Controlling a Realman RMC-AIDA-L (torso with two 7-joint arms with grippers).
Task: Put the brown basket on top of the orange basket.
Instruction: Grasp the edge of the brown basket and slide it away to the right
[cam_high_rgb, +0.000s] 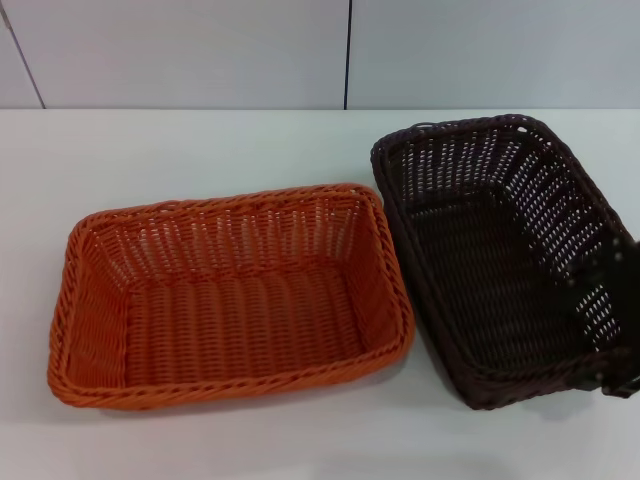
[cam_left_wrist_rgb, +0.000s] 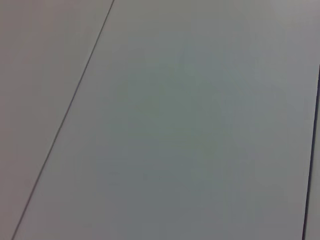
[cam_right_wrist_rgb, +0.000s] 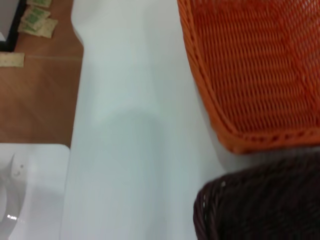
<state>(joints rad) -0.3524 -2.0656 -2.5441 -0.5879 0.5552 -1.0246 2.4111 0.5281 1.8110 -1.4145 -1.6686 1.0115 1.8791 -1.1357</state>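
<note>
Altogether two baskets sit on the white tabletop (cam_high_rgb: 200, 440), one of each colour. From the head view, the orange basket (cam_high_rgb: 235, 295) lies at about eight o'clock from the picture's centre, flat on its base with its mouth upward. The brown basket (cam_high_rgb: 500, 260) lies at about three o'clock, just beside the orange one, their rims close at the near corner; whether its outer side is clear of the tabletop cannot be told. A grey wall (cam_high_rgb: 200, 50) with dark seams runs across at twelve o'clock. The right wrist view also shows a strip of wooden floor (cam_right_wrist_rgb: 35, 90) with small paper packets (cam_right_wrist_rgb: 37, 20) beyond the tabletop's edge.

The right gripper (cam_high_rgb: 612, 320) appears only as a dark shape at the brown basket's outer rim, at four o'clock; whether it is spread or pinching the wicker cannot be told. The left gripper is out of sight; its wrist view shows only plain grey panel.
</note>
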